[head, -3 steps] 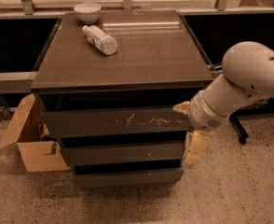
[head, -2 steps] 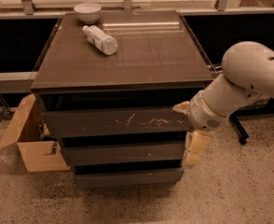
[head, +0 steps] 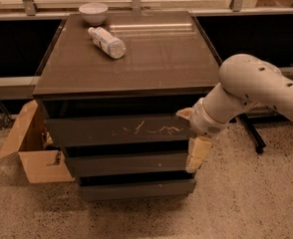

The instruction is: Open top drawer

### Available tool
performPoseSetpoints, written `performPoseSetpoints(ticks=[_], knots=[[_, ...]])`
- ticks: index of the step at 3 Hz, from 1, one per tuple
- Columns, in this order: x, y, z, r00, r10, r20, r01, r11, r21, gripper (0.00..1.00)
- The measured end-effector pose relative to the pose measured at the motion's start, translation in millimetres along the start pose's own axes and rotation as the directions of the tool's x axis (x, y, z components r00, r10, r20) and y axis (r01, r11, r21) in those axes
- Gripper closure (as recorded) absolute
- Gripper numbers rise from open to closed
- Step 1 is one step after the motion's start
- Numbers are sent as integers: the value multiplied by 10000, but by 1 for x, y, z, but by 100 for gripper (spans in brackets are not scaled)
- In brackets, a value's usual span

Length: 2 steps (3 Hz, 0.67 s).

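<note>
The top drawer (head: pixel 116 129) is the tallest dark grey-brown front panel of the cabinet, with pale scratch marks across its middle. It sits under the cabinet top (head: pixel 151 63), with a dark gap above it. My gripper (head: pixel 190 133) is at the drawer's right end. One pale finger (head: pixel 184 113) shows at the panel's upper edge and the other finger (head: pixel 197 154) hangs below its lower edge, so the jaws stand open across the panel's height. The white arm (head: pixel 256 83) comes in from the right.
Two narrower drawers (head: pixel 129 163) lie below. A white bowl (head: pixel 93 13) and a plastic bottle (head: pixel 106 42) on its side rest on the cabinet top. An open cardboard box (head: pixel 32 151) stands at the left on the floor. A dark chair leg (head: pixel 251 133) is behind the arm.
</note>
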<state>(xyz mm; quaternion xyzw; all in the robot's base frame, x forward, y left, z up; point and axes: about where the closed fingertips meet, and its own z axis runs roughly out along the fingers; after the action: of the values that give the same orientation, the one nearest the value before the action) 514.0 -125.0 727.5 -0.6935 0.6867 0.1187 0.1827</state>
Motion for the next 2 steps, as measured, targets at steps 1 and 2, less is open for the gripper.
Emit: performPoseSetpoints(ticks=[1, 2], knots=[[3, -30, 17, 9982, -593, 45, 592, 9979, 256, 0], [7, -68, 35, 9914, -1299, 187, 1293, 9912, 266, 0]])
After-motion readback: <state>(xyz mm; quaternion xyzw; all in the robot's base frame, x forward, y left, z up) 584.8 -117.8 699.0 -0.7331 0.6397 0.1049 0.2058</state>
